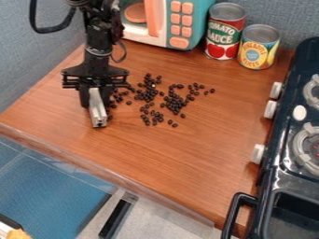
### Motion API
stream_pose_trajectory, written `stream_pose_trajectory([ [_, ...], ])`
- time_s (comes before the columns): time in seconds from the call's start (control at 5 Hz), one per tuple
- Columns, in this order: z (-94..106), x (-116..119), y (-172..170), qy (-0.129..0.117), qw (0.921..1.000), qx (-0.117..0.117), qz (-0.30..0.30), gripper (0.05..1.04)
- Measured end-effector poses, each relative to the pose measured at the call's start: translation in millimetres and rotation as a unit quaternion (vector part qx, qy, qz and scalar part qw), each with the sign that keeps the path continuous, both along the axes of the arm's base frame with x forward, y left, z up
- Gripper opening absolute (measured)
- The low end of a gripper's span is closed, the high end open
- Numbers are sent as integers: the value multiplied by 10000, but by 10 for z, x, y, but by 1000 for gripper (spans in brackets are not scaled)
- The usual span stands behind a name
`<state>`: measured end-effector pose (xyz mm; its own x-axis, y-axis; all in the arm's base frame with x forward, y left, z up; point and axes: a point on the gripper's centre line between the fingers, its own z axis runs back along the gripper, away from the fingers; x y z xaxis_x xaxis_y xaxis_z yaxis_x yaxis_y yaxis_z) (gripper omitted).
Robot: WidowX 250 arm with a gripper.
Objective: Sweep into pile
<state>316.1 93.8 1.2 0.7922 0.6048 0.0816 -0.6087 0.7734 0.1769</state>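
My gripper (95,97) is clamped on a silvery bar (98,111), long axis running far to near. Dark beans (148,95) lie scattered to its right on the counter (181,161), closest ones just beside it; I'd sweep across that axis. Count: one gripper, one bar, beans too many to tally.

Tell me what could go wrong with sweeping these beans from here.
The bar in the gripper is narrow, so dark beans may slip around its sides.
Some beans lie right beside the bar; a careless first stroke could scatter them.
A long stroke toward the wooden counter's open front edge might send beans over.
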Motion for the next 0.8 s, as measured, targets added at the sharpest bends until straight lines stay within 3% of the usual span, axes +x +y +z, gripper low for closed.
stream_pose_trajectory([
  [0.6,-2,73,-260,-215,9948,47,-999,384],
  [0.8,5,65,-350,-326,9928,212,-1135,384],
])
